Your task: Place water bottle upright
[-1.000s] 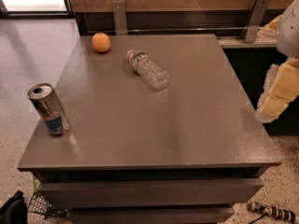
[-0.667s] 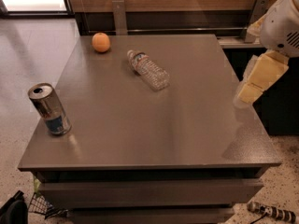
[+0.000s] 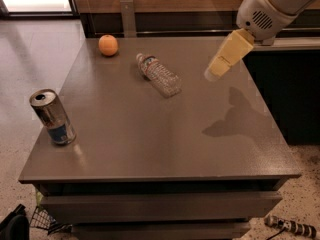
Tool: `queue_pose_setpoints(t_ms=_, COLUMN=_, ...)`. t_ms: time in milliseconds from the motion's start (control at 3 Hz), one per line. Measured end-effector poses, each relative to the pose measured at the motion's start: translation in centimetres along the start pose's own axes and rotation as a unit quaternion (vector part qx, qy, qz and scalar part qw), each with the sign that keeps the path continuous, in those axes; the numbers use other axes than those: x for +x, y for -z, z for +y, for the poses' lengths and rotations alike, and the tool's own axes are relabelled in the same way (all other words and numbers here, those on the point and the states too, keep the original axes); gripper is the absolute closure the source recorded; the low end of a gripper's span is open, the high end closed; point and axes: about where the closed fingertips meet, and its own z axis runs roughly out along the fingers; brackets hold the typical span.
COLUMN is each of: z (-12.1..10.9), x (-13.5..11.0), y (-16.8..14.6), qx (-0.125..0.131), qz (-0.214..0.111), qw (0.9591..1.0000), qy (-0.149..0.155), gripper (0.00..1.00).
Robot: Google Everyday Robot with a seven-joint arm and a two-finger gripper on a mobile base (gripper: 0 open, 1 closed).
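Note:
The water bottle (image 3: 159,74) is a small clear ribbed plastic bottle with a white cap. It lies on its side on the grey table (image 3: 150,134), at the back centre, cap pointing toward the back left. My gripper (image 3: 214,73) with pale yellow fingers hangs above the table, to the right of the bottle and clear of it. It holds nothing. Its shadow falls on the table's right side.
A shiny silver drink can with a blue label (image 3: 52,116) stands upright near the table's front left. An orange (image 3: 108,45) sits at the back left. A dark counter (image 3: 290,79) borders the table's right side. The table has drawers below.
My arm has swung in from the right edge toward the left, and the gripper is now over the table, closer to the bottle. The bottle, can and orange have not moved.

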Motion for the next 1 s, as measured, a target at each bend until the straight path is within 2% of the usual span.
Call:
queue_pose_setpoints(t_ms=333, z=-2.5, x=-3.0, y=-1.4, qx=-0.007, qz=0.012, qw=0.9996, qy=-0.025, gripper=0.0)
queue_pose_setpoints(t_ms=667, z=-4.5, x=-6.9, y=-3.7, qx=-0.032, qz=0.033, qw=0.9981, qy=-0.04, gripper=0.0)
queue_pose_setpoints(t_ms=1000, z=-5.3, x=-9.4, y=-5.7, qx=-0.044, qz=0.049, qw=0.9966, qy=-0.05, gripper=0.0)
